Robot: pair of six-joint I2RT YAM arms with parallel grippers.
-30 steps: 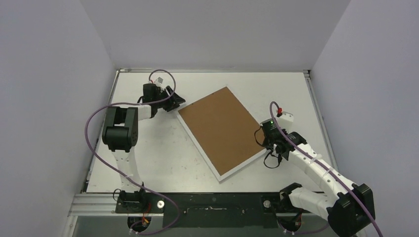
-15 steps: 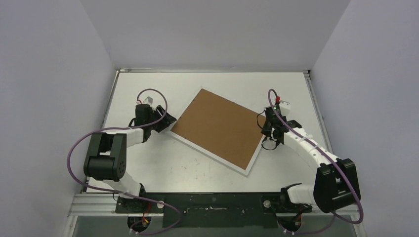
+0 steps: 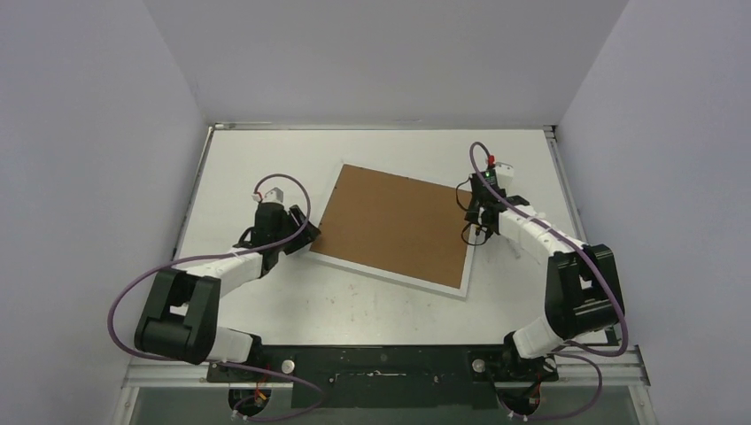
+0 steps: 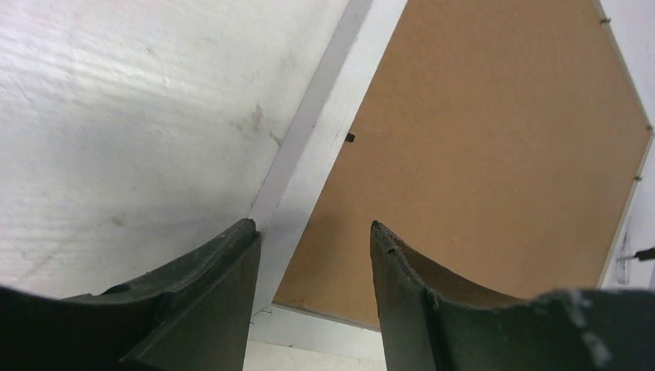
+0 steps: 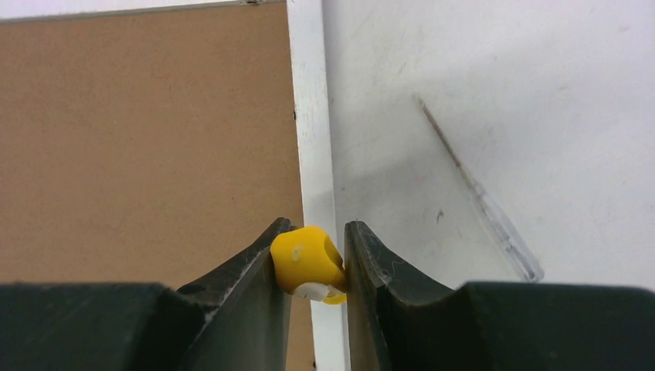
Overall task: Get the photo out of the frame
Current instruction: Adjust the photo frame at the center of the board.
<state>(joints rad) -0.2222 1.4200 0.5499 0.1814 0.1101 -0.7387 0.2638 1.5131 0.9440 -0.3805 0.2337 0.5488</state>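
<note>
Presently: one flat white rectangular picture frame (image 3: 398, 226), lying face down on the white table (image 3: 266, 168) at the centre of the overhead view, brown fibreboard back upward, set slightly askew. Left gripper (image 4: 313, 228): at the frame's lower-left corner, fingers apart and holding nothing (one by the white border's outer edge, one over the brown panel). Right gripper (image 5: 317, 224): at the frame's right border, fingers closed on a small yellow rounded piece (image 5: 305, 259). One thin clear rod (image 5: 479, 193) on the table, right of that border.
</note>
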